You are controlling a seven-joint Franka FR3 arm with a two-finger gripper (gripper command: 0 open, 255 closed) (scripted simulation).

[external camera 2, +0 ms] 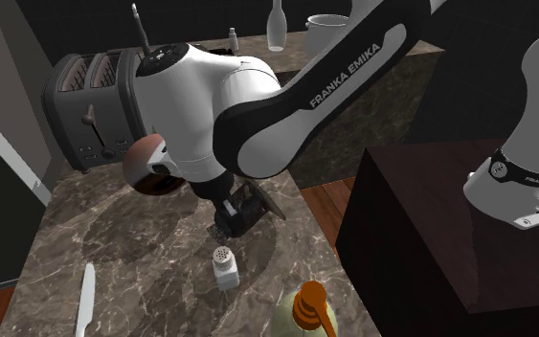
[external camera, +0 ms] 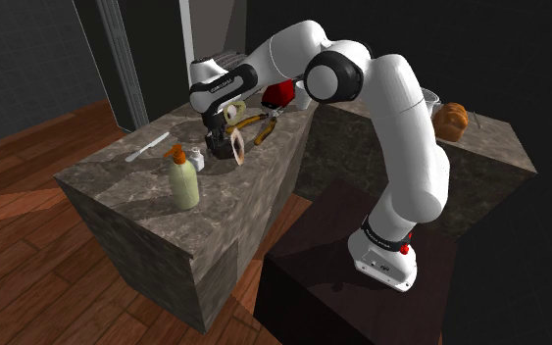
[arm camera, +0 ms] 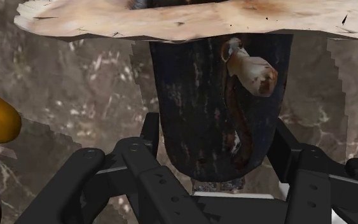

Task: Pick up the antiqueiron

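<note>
Jaws of black gripper (arm camera: 214,137) clenched on dark, rust-streaked antique iron (arm camera: 193,89). I should lift straight off the marbled counter (external camera: 131,181), slowly; heavy pale soleplate (arm camera: 190,22) may pivot.

The arm (external camera: 401,147) is glossy white with dark grey joints. A black band on it carries the white letters FRANKA EMIKA. Its base (external camera: 386,260) has a small red spot. The tool (arm camera: 215,137) is all black, with round holes.
</note>
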